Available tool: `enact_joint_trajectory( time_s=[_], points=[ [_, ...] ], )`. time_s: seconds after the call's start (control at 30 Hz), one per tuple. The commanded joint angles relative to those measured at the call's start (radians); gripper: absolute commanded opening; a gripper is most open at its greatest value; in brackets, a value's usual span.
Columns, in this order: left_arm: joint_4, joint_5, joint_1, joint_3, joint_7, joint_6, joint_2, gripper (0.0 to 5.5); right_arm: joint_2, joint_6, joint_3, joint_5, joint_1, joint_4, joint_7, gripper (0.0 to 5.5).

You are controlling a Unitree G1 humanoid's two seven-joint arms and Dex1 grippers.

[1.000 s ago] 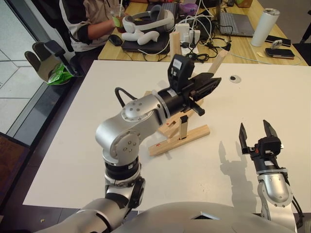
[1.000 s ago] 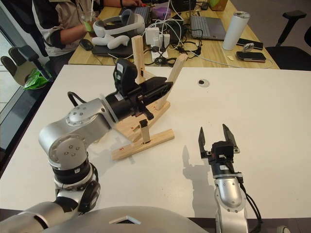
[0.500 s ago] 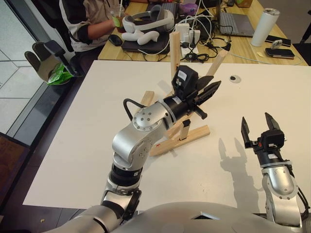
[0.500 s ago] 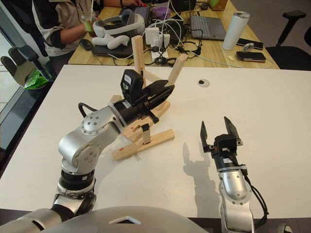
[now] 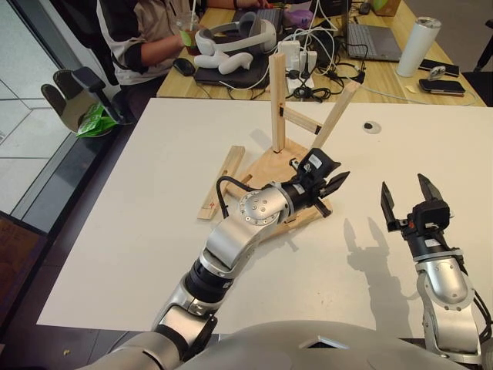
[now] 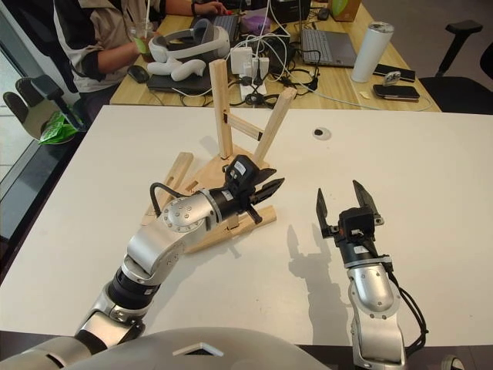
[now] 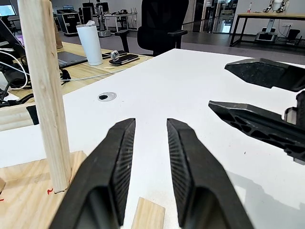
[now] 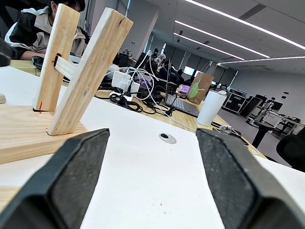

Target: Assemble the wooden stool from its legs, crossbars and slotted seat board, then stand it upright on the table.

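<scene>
Two legs [image 5: 277, 100] stand slotted in the seat board [image 5: 266, 163] mid-worktop [image 5: 154, 231]. The left gripper [image 5: 337, 183], fingers slightly parted and empty, hovers at its 4 o'clock above a loose bar [image 6: 264, 216]. A careless swing could topple them (probably only press-fitted). The right gripper [image 5: 403, 183], fingers wide apart, sits at 3 o'clock.

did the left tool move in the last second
Yes. The left tool dropped from in front of the upright legs to low by the near edge of the seat board, toward the robot.
</scene>
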Motion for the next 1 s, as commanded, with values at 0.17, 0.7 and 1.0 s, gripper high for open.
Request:
enact_joint_trajectory(
  time_s=[0.17, 0.7, 1.0],
  points=[
    [-0.197, -0.145, -0.203, 0.254, 0.058, 0.222, -0.093, 1.19, 0.003, 0.011, -0.003, 0.001, 0.005, -0.011, -0.009, 3.39],
    [-0.120, -0.044, 0.048, 0.014, 0.000, 0.192, 0.124, 1.19, -0.006, 0.009, -0.005, 0.001, -0.009, 0.008, -0.004, 3.39],
    [-0.240, -0.134, -0.070, 0.266, -0.003, 0.254, 0.107, 1.19, -0.008, 0.007, -0.006, 0.005, -0.012, 0.005, -0.002, 3.39]
  ],
)
